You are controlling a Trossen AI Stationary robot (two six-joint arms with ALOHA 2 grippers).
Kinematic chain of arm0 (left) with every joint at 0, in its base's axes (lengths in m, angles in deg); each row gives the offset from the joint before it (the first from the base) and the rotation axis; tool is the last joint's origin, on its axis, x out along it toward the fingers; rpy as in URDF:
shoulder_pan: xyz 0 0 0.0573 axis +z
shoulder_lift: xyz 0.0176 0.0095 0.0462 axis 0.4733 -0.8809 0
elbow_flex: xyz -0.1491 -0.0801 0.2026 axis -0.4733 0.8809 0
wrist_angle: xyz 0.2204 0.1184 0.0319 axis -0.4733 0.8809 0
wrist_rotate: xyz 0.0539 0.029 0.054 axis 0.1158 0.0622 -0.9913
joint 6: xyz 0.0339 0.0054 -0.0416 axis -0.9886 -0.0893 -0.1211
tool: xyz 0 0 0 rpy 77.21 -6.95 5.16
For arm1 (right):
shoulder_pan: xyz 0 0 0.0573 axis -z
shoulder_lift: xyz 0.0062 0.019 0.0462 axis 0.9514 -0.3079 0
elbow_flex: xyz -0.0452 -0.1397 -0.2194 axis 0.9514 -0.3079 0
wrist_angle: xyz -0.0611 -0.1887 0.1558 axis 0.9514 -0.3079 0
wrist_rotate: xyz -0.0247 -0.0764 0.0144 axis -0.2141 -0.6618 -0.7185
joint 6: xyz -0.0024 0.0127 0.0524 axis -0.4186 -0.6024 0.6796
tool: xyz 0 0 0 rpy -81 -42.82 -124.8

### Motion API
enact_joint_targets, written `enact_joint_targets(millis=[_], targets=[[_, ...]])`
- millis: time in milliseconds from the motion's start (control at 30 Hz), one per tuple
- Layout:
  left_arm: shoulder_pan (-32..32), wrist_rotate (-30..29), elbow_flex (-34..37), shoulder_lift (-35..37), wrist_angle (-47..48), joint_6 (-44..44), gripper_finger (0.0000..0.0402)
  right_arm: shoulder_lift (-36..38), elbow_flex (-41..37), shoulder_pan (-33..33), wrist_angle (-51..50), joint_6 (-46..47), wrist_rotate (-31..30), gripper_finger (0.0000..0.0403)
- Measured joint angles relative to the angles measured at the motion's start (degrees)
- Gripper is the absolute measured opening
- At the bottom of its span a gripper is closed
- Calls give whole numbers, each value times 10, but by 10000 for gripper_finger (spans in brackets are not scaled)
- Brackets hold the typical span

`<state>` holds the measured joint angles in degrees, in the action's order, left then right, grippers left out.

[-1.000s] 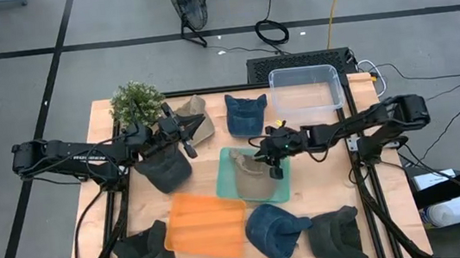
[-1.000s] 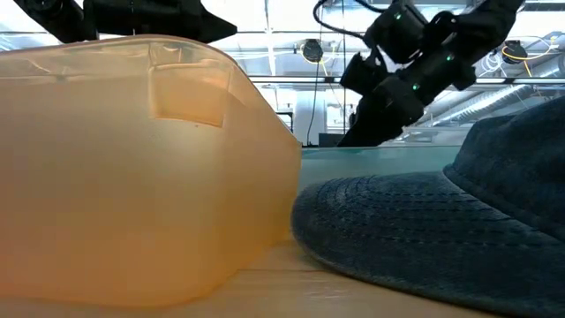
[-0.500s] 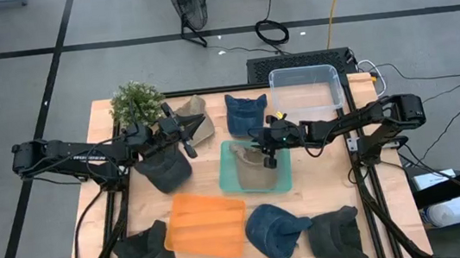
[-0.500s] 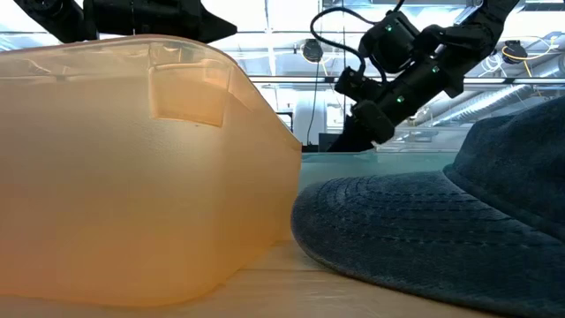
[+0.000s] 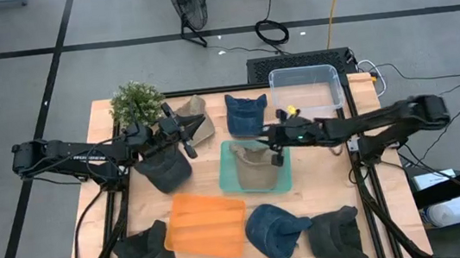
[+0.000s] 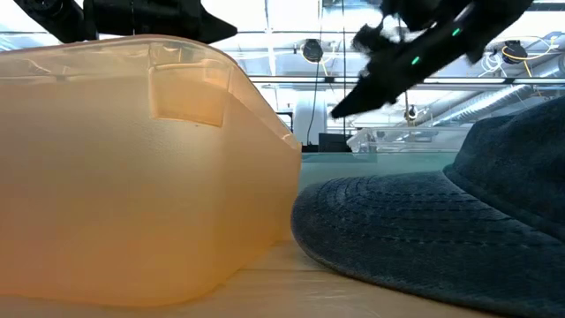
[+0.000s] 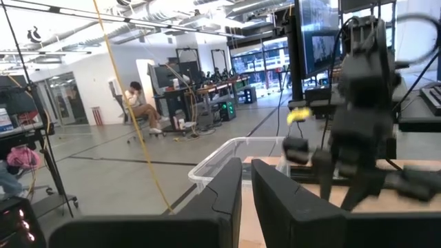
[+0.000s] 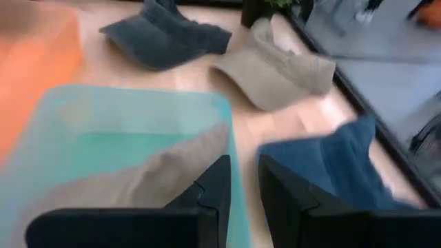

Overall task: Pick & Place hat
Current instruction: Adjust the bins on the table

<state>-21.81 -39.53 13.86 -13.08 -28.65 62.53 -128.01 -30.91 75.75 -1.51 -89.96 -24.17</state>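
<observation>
Hat in tray: a tan hat (image 5: 256,171) lies inside the teal tray (image 5: 229,181) at mid-table; in the right wrist view it fills the tray's near part (image 8: 131,182).
Right gripper: (image 5: 274,152) hangs over the tray's far edge, above the tan hat; fingers (image 8: 207,196) narrow, a slim gap between them, nothing held.
Left gripper: (image 5: 187,137) hangs over the left half of the table, at the dark grey hat (image 5: 165,167); fingers (image 7: 275,200) nearly together, nothing seen between them.
Beige visor: (image 5: 198,120) just beyond the left gripper, beside the potted plant (image 5: 136,102) at the far left corner.
Blue hat, far side: (image 5: 246,114) between the beige visor and the clear bin (image 5: 305,90), just past the tray.
Orange tray: (image 5: 205,225) upright on the near side, left of the denim hat; it fills the left of the low view (image 6: 132,168).
Denim hat: (image 5: 274,230) near edge, just beside the orange tray; close to the low camera (image 6: 424,230).
Other hats: a dark one (image 5: 147,253) at the near left corner, an olive-grey one (image 5: 338,235) at the near right.
Table: pale wood (image 5: 327,179), black frame.
Room beyond: a person seated at a desk (image 7: 141,107), seen far off in the left wrist view.
</observation>
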Motion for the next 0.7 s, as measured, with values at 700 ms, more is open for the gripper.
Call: enact_joint_targets(millis=[700], targets=[[-1, 0, 0, 0, -11, 17, 47, 102, -86, 37, -229, 113, -29, 64]])
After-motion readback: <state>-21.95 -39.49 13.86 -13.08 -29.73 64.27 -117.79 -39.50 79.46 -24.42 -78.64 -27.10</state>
